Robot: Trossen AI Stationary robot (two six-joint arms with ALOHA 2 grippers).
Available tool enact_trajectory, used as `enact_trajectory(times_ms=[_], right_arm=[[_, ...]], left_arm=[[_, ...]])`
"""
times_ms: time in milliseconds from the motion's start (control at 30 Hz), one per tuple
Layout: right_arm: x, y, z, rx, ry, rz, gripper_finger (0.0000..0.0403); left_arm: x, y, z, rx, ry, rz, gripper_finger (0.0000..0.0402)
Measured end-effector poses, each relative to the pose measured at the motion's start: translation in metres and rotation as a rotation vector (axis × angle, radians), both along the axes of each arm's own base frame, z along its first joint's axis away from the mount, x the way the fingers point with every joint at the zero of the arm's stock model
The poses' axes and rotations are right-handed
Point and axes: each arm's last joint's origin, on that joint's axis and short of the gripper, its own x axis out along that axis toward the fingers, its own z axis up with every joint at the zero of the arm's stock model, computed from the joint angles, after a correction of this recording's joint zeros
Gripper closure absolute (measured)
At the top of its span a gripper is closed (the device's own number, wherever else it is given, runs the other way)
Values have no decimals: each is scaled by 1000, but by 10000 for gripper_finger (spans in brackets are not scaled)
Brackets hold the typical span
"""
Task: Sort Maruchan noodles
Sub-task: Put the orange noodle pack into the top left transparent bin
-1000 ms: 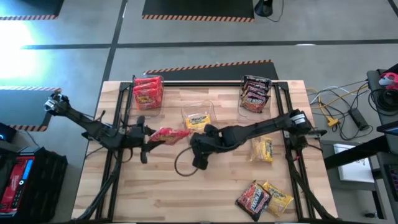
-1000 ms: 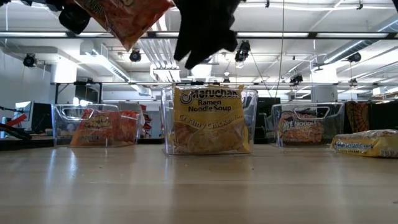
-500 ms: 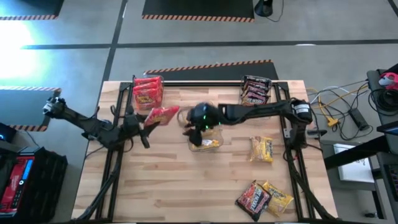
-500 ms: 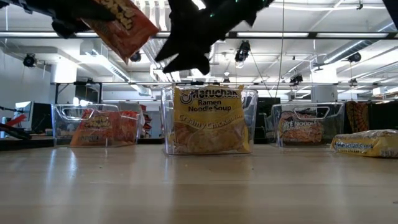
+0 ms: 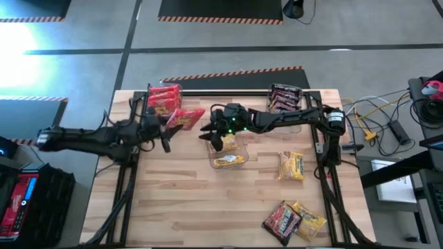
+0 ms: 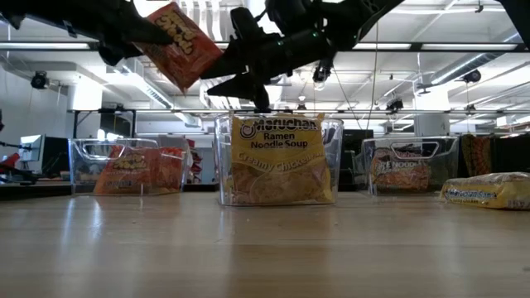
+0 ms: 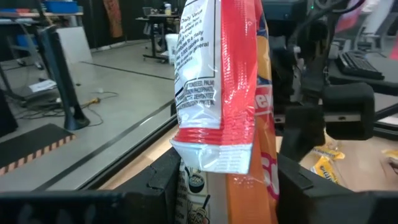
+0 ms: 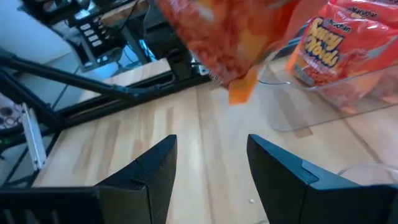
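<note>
The left gripper (image 5: pixel 168 123), fingers pinching a red noodle packet (image 5: pixel 183 117), carries it toward the red bin (image 5: pixel 163 101); the right gripper (image 8: pixel 208 165) hangs spread; next, release over that bin.

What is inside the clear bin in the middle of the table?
The middle bin holds a yellow Maruchan packet standing upright against its front wall. The packet hides anything behind it; from above, the right end effector covers part of the bin.

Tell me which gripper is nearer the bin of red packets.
Left. The left gripper holds a red packet just beside the bin of red packets; the right gripper, open, hovers farther off, over the middle bin.
</note>
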Motion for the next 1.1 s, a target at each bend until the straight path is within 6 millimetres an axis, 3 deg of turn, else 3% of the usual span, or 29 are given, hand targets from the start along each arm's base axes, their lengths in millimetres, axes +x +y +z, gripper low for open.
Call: enact_trajectory(times_ms=[233,500,767,1100], right_arm=[[-6,-13,-11,-58,4,-12,220],[-20,-55,-8,9,-200,-119,220],[-19,-55,-5,81,-230,-109,220],[-12,-58,32,87,-400,-107,209]], left_arm=[[0,22,3,34,-20,-52,264],[9,42,3,66,-43,-98,264],[8,51,14,257,-83,-48,264],[4,73,41,401,-66,68,264]])
